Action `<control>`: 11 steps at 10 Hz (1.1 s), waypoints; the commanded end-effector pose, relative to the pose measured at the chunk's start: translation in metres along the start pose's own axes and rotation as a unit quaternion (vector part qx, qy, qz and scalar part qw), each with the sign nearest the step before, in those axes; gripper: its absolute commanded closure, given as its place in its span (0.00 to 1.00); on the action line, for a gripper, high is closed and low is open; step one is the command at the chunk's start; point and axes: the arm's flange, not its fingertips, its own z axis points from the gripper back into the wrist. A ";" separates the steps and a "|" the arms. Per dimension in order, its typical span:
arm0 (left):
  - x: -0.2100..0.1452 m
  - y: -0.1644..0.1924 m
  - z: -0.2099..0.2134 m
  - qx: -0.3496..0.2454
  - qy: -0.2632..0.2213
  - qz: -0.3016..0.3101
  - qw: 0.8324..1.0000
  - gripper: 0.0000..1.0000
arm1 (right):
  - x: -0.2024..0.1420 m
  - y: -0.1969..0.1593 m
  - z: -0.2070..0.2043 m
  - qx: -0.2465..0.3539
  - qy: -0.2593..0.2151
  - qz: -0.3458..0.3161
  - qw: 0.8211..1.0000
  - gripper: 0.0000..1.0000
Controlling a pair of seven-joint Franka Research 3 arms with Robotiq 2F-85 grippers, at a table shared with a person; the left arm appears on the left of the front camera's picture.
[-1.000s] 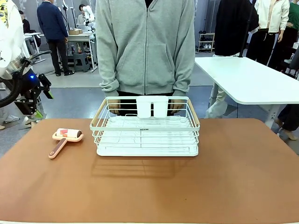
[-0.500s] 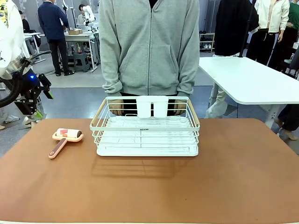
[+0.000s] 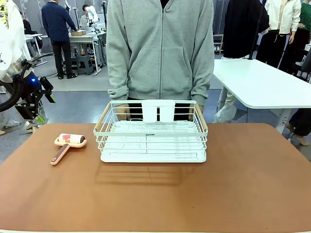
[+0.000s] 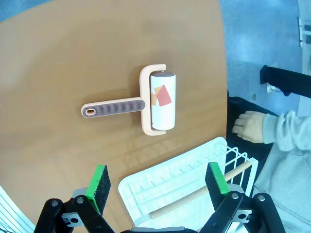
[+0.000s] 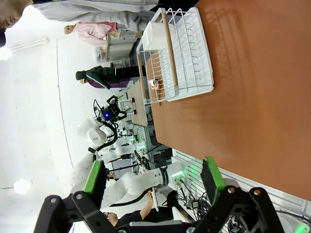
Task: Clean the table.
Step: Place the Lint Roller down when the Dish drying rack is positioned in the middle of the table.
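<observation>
Since a second ago the person in the grey hoodie (image 3: 160, 48) has shifted a little to the robot's right behind the far edge, and the hands are still behind the rack's back rim, only partly visible through the wires now; nothing on the surface has moved. The table (image 3: 243, 184), reddish-brown and broad, spans the front view, and its top is mostly bare. A white wire dish rack (image 3: 151, 132) with wooden side rails stands near the far edge at the middle, a white cup-like holder (image 3: 158, 111) hung on its back wall. Just to the robot's left of the rack lies a pink lint roller (image 3: 67, 144), its handle pointing toward the near-left side and its roll toward the far side. From the left wrist view the lint roller (image 4: 146, 102) lies flat, apart from the rack's corner (image 4: 194, 184), and one hand (image 4: 249, 127) of the person shows just past the surface's edge. The left gripper (image 4: 158, 187) hangs above the surface with its jaws wide and nothing between them. The right gripper (image 5: 153, 182) also has wide, empty jaws, looking along the surface toward the rack (image 5: 180, 53). A smaller white-topped table (image 3: 262, 82) stands beyond on the right.
</observation>
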 end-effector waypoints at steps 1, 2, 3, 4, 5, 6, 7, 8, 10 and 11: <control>0.001 0.000 0.000 0.000 0.001 0.000 1.000 0.00 | -0.004 0.002 -0.001 0.006 0.000 0.005 1.000 0.00; 0.001 0.000 0.000 0.000 0.001 0.000 1.000 0.00 | -0.004 0.002 -0.001 0.006 0.000 0.005 1.000 0.00; 0.001 0.000 0.000 0.000 0.001 0.000 1.000 0.00 | -0.004 0.002 -0.001 0.006 0.000 0.005 1.000 0.00; 0.001 0.000 0.000 0.000 0.001 0.000 1.000 0.00 | -0.004 0.002 -0.001 0.006 0.000 0.005 1.000 0.00; 0.001 0.000 0.000 0.000 0.001 0.000 1.000 0.00 | -0.004 0.002 -0.001 0.006 0.000 0.005 1.000 0.00; 0.001 0.000 0.000 0.000 0.001 0.000 1.000 0.00 | -0.004 0.002 -0.001 0.006 0.000 0.005 1.000 0.00; 0.001 0.000 0.000 0.000 0.001 0.000 1.000 0.00 | -0.004 0.002 -0.001 0.006 0.000 0.005 1.000 0.00; 0.001 0.000 0.000 0.000 0.001 0.000 1.000 0.00 | -0.004 0.002 -0.001 0.006 0.000 0.005 1.000 0.00; 0.001 0.000 0.000 0.000 0.001 0.000 1.000 0.00 | -0.004 0.002 -0.001 0.006 0.000 0.005 1.000 0.00; 0.001 0.000 0.000 0.000 0.001 0.000 1.000 0.00 | -0.004 0.002 -0.001 0.006 0.000 0.005 1.000 0.00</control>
